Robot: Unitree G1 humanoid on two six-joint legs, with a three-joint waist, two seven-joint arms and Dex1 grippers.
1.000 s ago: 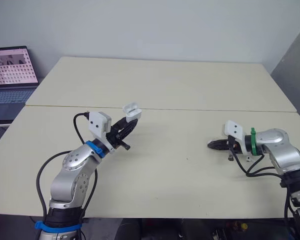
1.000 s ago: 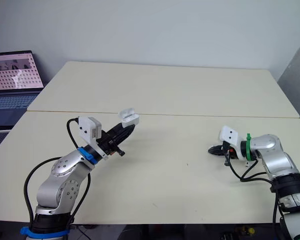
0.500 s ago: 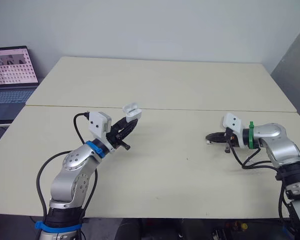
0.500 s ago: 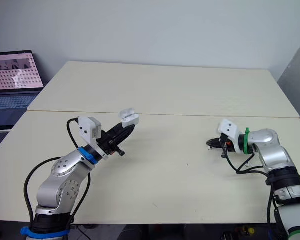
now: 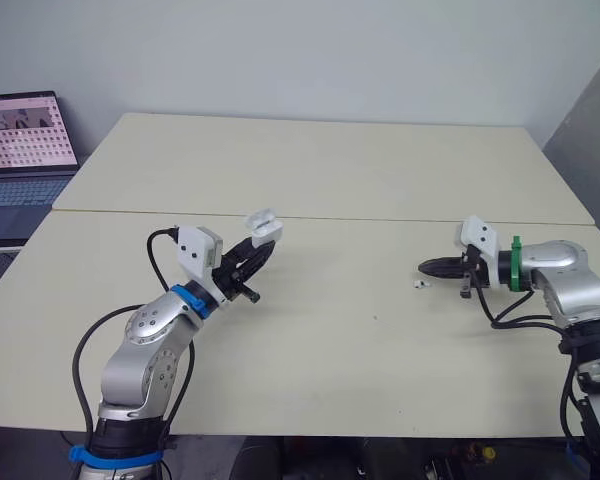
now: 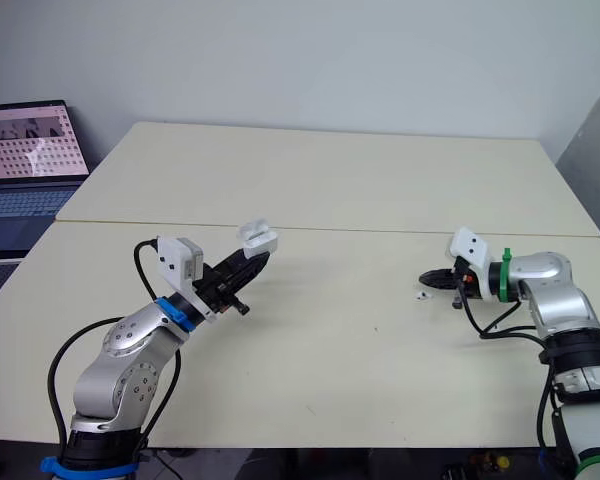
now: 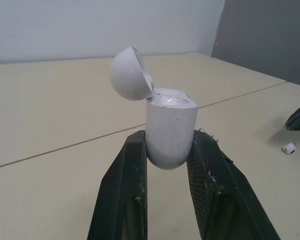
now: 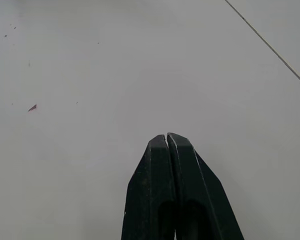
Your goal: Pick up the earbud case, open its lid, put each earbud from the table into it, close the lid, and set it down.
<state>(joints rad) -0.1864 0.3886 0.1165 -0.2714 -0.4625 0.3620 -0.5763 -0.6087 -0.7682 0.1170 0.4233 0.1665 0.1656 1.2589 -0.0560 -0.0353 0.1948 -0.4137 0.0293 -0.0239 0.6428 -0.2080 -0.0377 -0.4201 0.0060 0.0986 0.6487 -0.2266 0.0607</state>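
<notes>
Left jaws, raised toward 1 o'clock in the head view, clamp the open-lidded earbud case (image 5: 264, 223), its inside partly visible in the left wrist view; right jaws, pressed together empty, point 9 o'clock at a barely discernible earbud (image 5: 418, 284) on the tabletop (image 5: 330, 340).

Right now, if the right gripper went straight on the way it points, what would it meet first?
Likely just the bare table. The shut right gripper points toward the robot's left, angled slightly down. The earbud lies near its tips, seemingly below that line; depth is unclear.
</notes>
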